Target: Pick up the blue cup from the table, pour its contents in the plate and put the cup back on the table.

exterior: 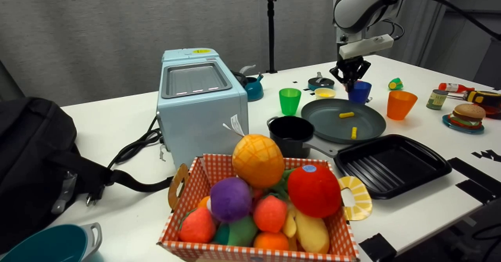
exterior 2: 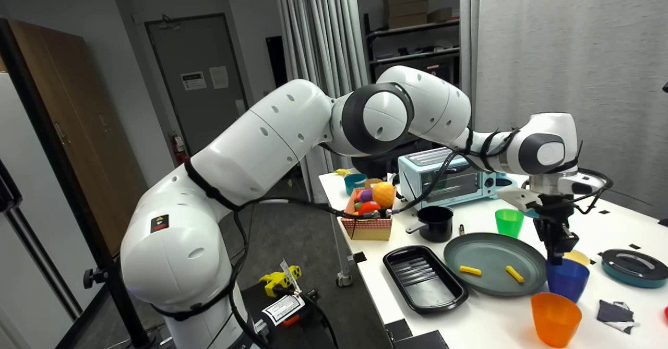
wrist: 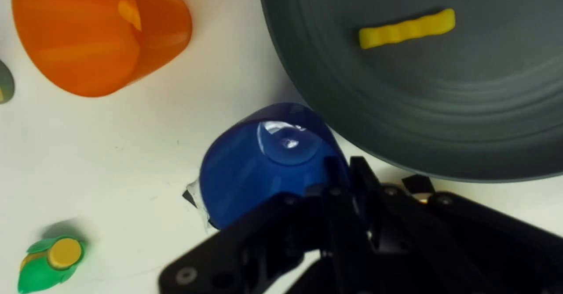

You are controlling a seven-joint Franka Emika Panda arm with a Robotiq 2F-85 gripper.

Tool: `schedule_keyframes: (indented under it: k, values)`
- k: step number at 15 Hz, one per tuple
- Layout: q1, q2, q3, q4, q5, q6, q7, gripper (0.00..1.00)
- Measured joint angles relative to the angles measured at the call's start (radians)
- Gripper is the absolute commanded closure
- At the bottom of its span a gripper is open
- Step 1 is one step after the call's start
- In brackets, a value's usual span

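White bench (wrist: 140,166) below, fingers (wrist: 365,177) pinch the wall of the blue cup (exterior 2: 568,281), seemingly empty, beside the plate (exterior: 325,125); seat the cup flat, then release gently.

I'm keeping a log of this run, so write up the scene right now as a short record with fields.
Grip: end effector closed on the wall of the blue cup
Cup position: mouth up, beside the plate; contact with the table unclear
On plate: yellow piece, second yellow piece
Cup interior: no yellow piece visible; end effector hides part
Other cups: green cup, orange cup
Not yet done: releasing the blue cup
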Motion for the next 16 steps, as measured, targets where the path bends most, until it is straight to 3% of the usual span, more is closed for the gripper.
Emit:
schedule_keyframes:
  k: [7,16]
  values:
    - [0.0,-0.002,0.007,0.028,0.0,-0.041,0.002,0.03]
    - [-0.023,-0.108,0.029,0.046,0.0,-0.038,0.001,0.0]
